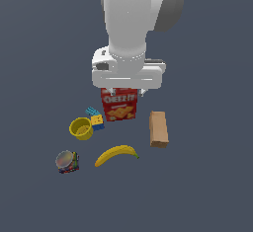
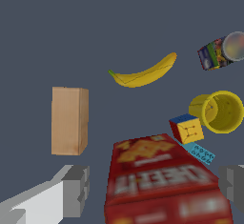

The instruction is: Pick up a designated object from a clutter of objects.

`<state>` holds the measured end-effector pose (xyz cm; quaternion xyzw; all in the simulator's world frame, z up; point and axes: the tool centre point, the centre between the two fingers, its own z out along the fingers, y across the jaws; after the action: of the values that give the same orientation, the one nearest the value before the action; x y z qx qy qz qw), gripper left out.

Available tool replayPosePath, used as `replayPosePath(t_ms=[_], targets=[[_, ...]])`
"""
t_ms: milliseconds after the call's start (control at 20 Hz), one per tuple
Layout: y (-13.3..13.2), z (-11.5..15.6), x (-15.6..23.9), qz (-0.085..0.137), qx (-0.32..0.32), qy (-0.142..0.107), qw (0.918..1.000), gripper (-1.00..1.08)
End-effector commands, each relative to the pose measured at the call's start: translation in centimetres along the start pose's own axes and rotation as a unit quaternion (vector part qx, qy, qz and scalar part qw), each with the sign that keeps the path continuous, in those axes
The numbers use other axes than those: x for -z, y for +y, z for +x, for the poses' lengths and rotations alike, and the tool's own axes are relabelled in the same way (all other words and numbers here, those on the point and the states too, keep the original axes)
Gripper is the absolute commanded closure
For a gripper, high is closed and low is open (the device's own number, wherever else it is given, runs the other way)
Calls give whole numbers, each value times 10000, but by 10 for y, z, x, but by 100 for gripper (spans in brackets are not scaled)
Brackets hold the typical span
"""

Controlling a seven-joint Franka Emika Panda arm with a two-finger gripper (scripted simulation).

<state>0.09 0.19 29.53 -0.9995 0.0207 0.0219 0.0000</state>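
Observation:
The designated object, a curved yellow banana (image 1: 116,154) (image 2: 143,73) with a dark green stem tip, lies flat on the floor among the clutter of objects. My gripper (image 1: 126,92) (image 2: 152,187) hangs open above the red Cheez-It box (image 1: 119,106) (image 2: 162,180), well short of the banana. In the wrist view its two grey fingers (image 2: 74,189) stand wide apart on either side of the box. Nothing is held. In the exterior view the hand mostly hides the fingers.
A tan cardboard box (image 1: 158,129) (image 2: 69,120) lies towards the exterior view's right of the banana. A yellow cup (image 1: 81,128) (image 2: 219,111), small coloured blocks (image 1: 97,122) (image 2: 187,128) and a can (image 1: 66,161) (image 2: 221,51) sit towards its left.

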Motion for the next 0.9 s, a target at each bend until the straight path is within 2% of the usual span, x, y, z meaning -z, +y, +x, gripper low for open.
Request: replayPosePath(t_ms=[0, 250, 450, 650, 850], targets=[[1, 5, -5, 13, -177, 2, 9998, -92], [2, 17, -18, 48, -671, 11, 9977, -92], [4, 30, -33, 79, -1193, 19, 9928, -92], [7, 44, -51, 108, -1771, 27, 9841, -92], [10, 57, -69, 130, -2344, 34, 9720, -92]])
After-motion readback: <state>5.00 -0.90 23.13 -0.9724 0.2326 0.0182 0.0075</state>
